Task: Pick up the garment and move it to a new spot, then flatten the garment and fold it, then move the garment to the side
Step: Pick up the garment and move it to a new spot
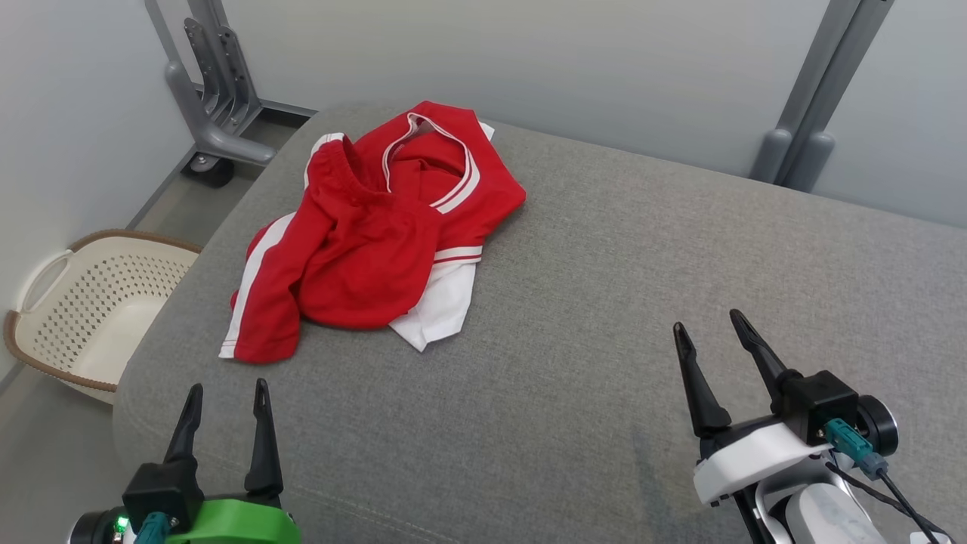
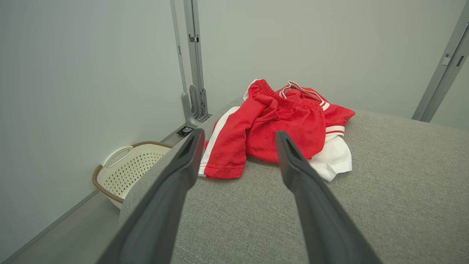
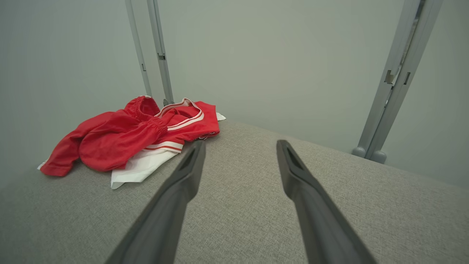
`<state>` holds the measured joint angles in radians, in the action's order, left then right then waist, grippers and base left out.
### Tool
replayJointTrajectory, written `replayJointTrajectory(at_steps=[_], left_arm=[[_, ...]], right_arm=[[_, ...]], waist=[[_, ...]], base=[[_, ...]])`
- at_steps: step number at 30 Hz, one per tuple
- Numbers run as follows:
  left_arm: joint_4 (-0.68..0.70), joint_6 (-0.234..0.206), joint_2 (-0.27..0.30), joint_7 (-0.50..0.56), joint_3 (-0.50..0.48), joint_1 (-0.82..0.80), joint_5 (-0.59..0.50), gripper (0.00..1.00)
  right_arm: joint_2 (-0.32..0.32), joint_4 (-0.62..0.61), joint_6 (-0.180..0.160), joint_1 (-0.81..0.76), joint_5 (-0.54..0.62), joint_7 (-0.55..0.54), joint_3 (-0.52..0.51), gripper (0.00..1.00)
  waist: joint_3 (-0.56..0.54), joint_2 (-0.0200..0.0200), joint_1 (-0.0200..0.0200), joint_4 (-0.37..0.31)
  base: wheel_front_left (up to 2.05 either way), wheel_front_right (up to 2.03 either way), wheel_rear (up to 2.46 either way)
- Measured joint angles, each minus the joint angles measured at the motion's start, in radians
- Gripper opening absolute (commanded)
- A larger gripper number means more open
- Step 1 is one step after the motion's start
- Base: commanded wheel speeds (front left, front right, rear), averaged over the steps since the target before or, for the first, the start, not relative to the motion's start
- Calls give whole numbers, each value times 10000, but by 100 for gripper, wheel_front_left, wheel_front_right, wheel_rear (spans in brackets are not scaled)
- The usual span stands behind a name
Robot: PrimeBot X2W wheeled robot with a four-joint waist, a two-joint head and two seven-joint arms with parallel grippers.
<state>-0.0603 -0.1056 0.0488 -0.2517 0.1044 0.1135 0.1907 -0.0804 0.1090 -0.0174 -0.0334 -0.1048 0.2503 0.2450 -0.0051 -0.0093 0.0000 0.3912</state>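
Crumpled red-and-white jersey garment (image 1: pixel 363 249) is lying on the grey woven-fabric cushion (image 1: pixel 604 264), with both hands hovering wide and empty.

The garment is sitting bunched on the cushion's far-left part, one red sleeve with a white stripe trailing toward the near-left edge and a white panel poking out beside it. The left hand (image 1: pixel 229 385) is hanging over the near-left edge, fingers spread wide, short of the sleeve. The right hand (image 1: pixel 708 320) is hovering over bare cushion at the near right, equally wide, well apart from the garment. A cream perforated plastic basket (image 1: pixel 98 302) is resting on the floor at the left.
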Motion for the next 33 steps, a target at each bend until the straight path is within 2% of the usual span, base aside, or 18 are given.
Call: replayJointTrajectory(at_steps=[4, 10, 14, 22, 33], left_arm=[[-230, 58, -8, 2, -63, -360, 627, 100], [-276, 150, -29, 190, -199, -1918, 742, 100], [-353, 222, 17, 688, -309, -2991, 807, 100], [-1331, 336, 96, 1908, -546, -4713, 1218, 100], [-2798, 161, 23, 2686, -932, -6244, 1396, 100]], right_arm=[[-196, -27, 81, 12, 115, 0, -13, 100], [-500, -161, 174, 280, 366, 0, -58, 100], [-616, -320, 282, 818, 493, 2, -46, 100], [-798, -497, 508, 1656, 621, 13, 69, 100], [-1080, -587, 612, 2171, 790, 10, 128, 100]], waist=[[232, 0, 0, -131], [737, 0, 0, -326], [1149, 0, 0, -458], [2008, 0, 0, -822], [2944, 0, 0, -1481]], base=[[0, 0, 0], [0, 0, 0], [0, 0, 0], [0, 0, 0], [0, 0, 0]])
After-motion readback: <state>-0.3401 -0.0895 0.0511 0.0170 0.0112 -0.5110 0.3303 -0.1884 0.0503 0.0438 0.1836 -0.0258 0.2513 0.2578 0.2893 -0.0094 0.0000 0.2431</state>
